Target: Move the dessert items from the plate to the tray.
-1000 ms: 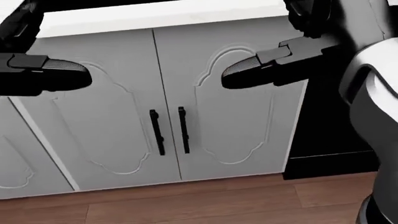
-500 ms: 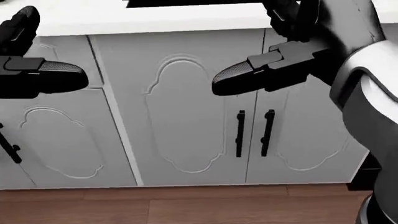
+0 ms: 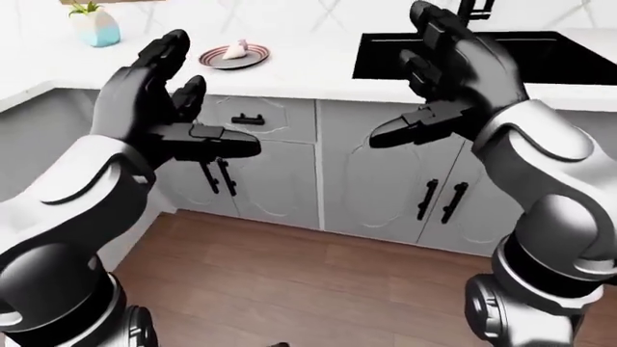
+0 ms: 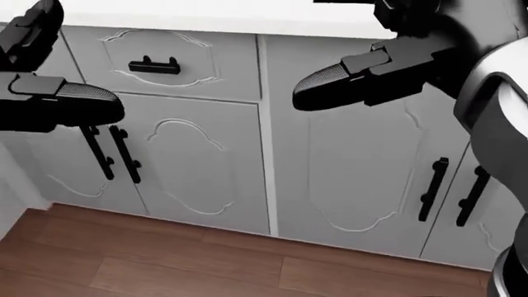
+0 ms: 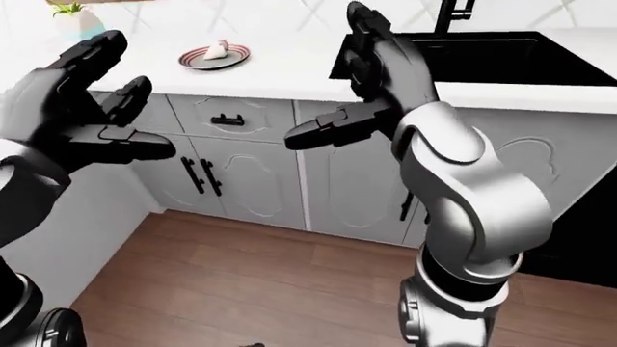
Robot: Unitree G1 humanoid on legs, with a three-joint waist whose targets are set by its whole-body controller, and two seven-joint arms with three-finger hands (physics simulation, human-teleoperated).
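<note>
A humanoid robot is standing off from a white kitchen surface (image 3: 289, 69), both arms raised before grey cabinet doors (image 4: 206, 167). The left robot hand (image 3: 159, 101) is spreading its fingers wide and gripping nothing; the right robot hand (image 3: 448, 79) is likewise splayed and empty, hovering beside a black sink (image 3: 540, 54). The plate (image 3: 232, 57) carrying a pale dessert item (image 3: 235, 49) is sitting well apart from both hands, toward the upper left of the left-eye view, near a small potted plant (image 3: 95, 25). No tray is showing in any view. The likely risk lies in the approach: walking in with arms held this high, a forearm could be sweeping across the surface edge and knocking the plate, or the pot just beyond it.
</note>
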